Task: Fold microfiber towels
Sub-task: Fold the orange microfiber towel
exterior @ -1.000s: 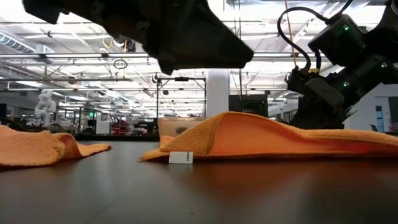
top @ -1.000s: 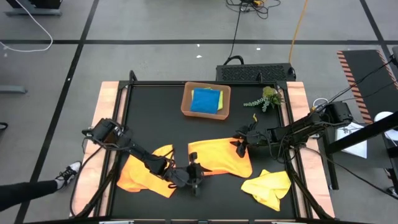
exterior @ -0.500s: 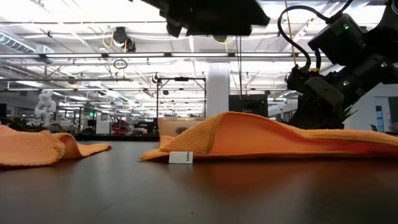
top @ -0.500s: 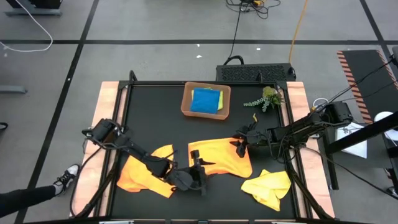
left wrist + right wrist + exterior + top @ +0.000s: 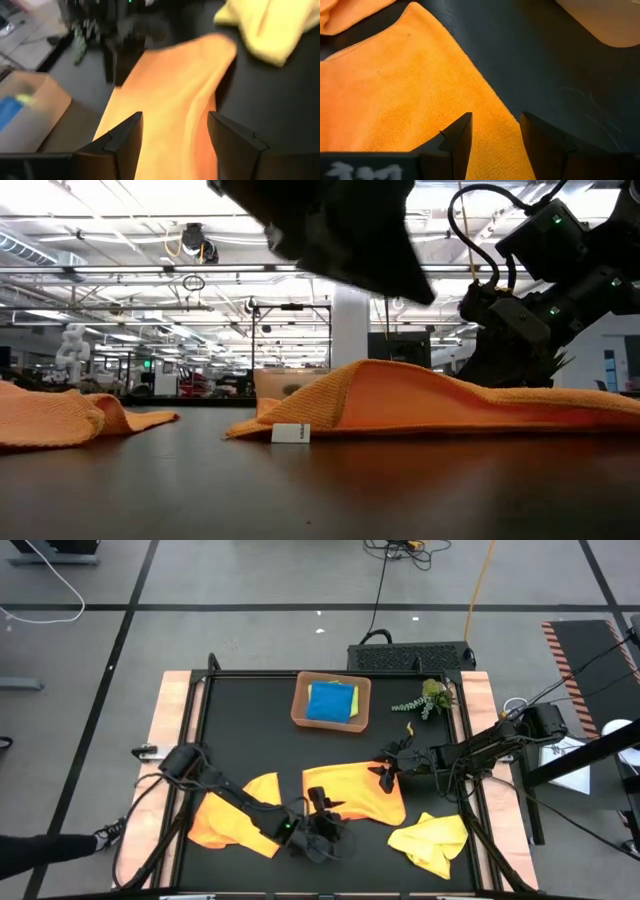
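An orange microfiber towel lies rumpled on the black table, humped in the middle, with a white tag at its near edge. My left gripper is open above that towel's near left part, with the cloth showing between its fingers. My right gripper is open at the towel's far right edge. A second orange towel lies at the near left and a yellow one at the near right. A blue towel rests in the tray. My left gripper shows a gap over the orange towel in its wrist view, and I cannot tell whether a fingertip touches the cloth. My right gripper has its fingers either side of the towel's hemmed edge; I cannot tell whether they touch it.
The brown tray stands at the far middle of the table, and a green plant sprig lies to its right. Bare black table shows between the tray and the towels.
My left gripper has moved toward the table's right and near edges and has tipped down from pointing nearly level. The orange towel lies as before. My right arm has kept still.
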Robot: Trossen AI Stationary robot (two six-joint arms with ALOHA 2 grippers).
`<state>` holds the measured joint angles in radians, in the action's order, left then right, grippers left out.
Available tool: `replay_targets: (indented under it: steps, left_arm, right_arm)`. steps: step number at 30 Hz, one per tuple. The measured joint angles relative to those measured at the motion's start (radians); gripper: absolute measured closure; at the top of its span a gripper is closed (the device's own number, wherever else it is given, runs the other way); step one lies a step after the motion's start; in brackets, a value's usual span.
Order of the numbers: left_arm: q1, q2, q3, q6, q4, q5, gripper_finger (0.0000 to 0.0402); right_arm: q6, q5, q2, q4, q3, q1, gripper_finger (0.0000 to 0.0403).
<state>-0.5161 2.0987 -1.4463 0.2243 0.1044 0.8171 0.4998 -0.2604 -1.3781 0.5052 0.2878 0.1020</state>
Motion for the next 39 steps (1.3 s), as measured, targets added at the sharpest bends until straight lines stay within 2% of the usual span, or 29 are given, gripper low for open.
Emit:
replay_targets:
  steps: [12,22,30,39]
  left_arm:
    - [-0.008,0.01,-0.015,0.252,0.226,-0.03,0.0181]
    - [-0.007,0.01,-0.014,0.329,0.258,-0.163,0.0181]
    - [-0.001,0.01,-0.014,0.461,0.327,-0.163,0.0189]
    - [-0.003,0.01,-0.014,0.496,0.344,-0.177,0.0226]
  right_arm:
    - [0.0,0.0,0.0,-0.001,0.0,0.0,0.0243]
    - [0.0,0.001,0.0,-0.001,0.0,0.0,0.0243]
    - [0.004,0.0,0.0,-0.001,0.0,0.0,0.0243]
    - [0.004,0.001,0.0,-0.001,0.0,0.0,0.0243]
